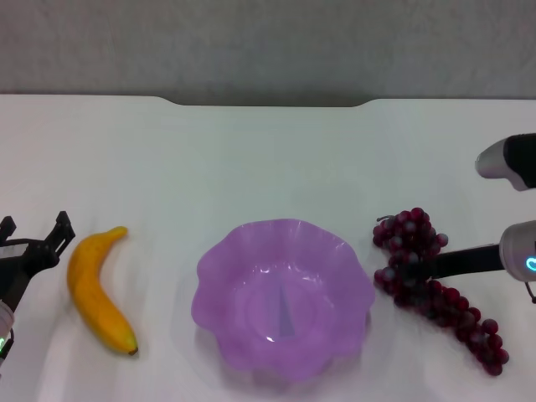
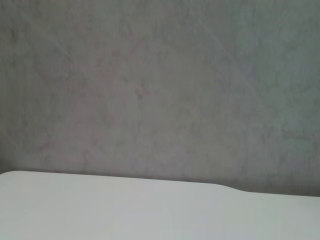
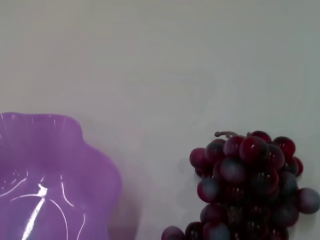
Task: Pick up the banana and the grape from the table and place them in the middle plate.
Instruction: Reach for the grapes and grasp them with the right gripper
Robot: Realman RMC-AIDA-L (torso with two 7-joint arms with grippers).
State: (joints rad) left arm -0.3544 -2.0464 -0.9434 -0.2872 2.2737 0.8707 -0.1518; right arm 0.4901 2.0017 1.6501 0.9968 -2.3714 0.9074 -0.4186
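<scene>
Dark grape [image 1: 435,289] sat at the right gripper [image 1: 402,272], whose grip I couldn't judge; lifting needed a central hold.

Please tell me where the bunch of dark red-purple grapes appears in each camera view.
Head view: bunch of dark red-purple grapes at right, beside the translucent purple scalloped plate.
Left wrist view: not in it.
Right wrist view: grapes in the lower right corner.
Shared landmark: the plate.
</scene>
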